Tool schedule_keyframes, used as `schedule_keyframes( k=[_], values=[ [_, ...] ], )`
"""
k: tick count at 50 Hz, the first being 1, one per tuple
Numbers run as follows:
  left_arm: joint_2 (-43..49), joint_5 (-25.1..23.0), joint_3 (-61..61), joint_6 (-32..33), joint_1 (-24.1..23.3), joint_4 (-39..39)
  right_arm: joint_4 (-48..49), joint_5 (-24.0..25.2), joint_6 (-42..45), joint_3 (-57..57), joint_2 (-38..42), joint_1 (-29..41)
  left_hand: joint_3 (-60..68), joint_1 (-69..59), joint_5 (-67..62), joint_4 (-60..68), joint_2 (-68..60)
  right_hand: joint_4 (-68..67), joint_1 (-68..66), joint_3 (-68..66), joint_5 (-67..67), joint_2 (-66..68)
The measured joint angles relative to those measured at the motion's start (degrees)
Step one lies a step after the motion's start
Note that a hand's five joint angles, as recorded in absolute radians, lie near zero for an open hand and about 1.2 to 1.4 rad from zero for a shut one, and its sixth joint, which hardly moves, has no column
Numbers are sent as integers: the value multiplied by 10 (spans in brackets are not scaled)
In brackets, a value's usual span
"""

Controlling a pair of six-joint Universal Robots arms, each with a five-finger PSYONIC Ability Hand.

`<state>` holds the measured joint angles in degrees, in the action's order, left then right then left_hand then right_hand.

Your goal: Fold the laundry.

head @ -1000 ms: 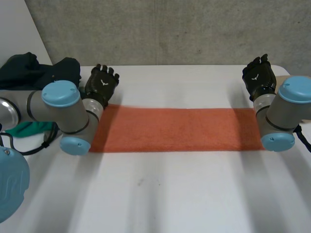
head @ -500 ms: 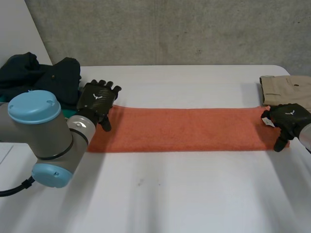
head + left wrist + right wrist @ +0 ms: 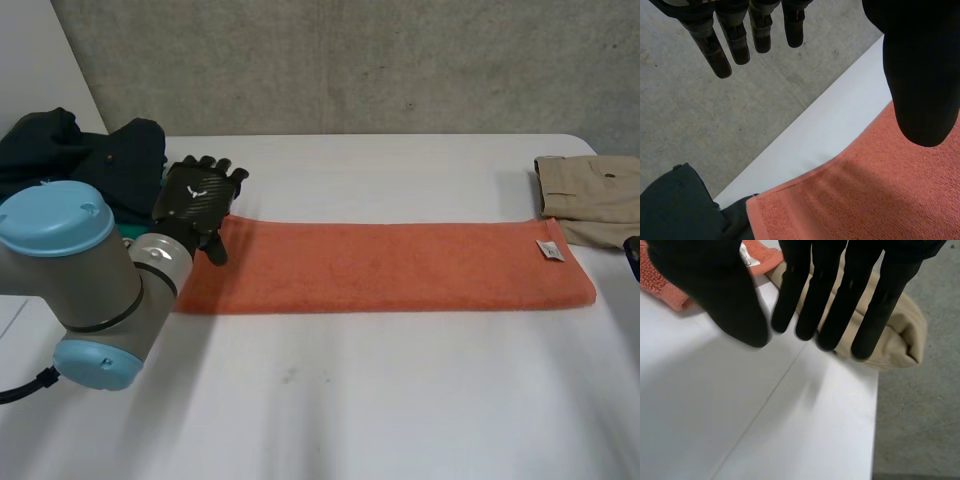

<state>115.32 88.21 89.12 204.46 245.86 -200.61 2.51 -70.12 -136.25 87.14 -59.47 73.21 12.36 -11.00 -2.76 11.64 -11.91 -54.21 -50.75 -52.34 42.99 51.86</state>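
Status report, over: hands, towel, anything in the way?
Left hand open, over the orange towel's left end. Right hand partly closed, empty, by the beige garment. Towel flat in a long strip. Dark clothes lie by its left corner.

White table [image 3: 400, 400]: the near half, in front of the orange towel [image 3: 385, 267], lies bare, as does the far strip behind it. Obstacles: a dark clothes pile [image 3: 90, 150] at the far left, against the towel's left end; a folded beige garment [image 3: 592, 190] at the far right, just beside its right end. The left arm [image 3: 85, 275] stands over the near left. The left hand [image 3: 200, 198] hangs over the towel's left end, fingers straight. The right hand [image 3: 822, 290], fingers partly curled, hangs over bare table beside the garment.
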Motion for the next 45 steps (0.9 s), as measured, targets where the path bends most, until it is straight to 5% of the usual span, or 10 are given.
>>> schedule_keyframes(
  k=[2, 4, 10, 17, 29, 35, 45],
  values=[
    [-8, 0, 3, -2, 0, 0, -3, 18, 8, 10, -14, -7, 0, 0, 0, 0, 0, 215, 203, 203, -219, -207],
    [-11, -1, 5, -4, 0, 0, -4, 33, 9, 17, -22, -8, 0, 0, 0, 0, 0, 273, 254, 260, -276, -263],
    [-24, -3, 14, -33, -1, 1, -3, 122, -24, 43, -40, -4, 0, 0, 0, 0, 0, 306, 264, 278, -306, -276],
    [-34, -17, 20, -61, -1, 1, -1, 156, -49, 45, -36, 12, 0, 0, 0, 0, 0, 293, 261, 275, -276, -274],
    [-38, -31, 24, -66, 1, 0, 18, 125, -44, 9, 40, 41, 0, 0, 0, 0, 0, 199, 168, 180, -184, -177],
    [-36, -31, 25, -65, 2, 0, 28, 98, -33, -11, 68, 45, 0, 0, 0, 0, 0, -124, -134, -142, 125, 152],
    [-41, -30, 27, -65, 4, 0, 36, 43, -16, -14, 48, 33, 0, 0, 0, 0, 0, -144, -134, -156, 131, 157]
  ],
)
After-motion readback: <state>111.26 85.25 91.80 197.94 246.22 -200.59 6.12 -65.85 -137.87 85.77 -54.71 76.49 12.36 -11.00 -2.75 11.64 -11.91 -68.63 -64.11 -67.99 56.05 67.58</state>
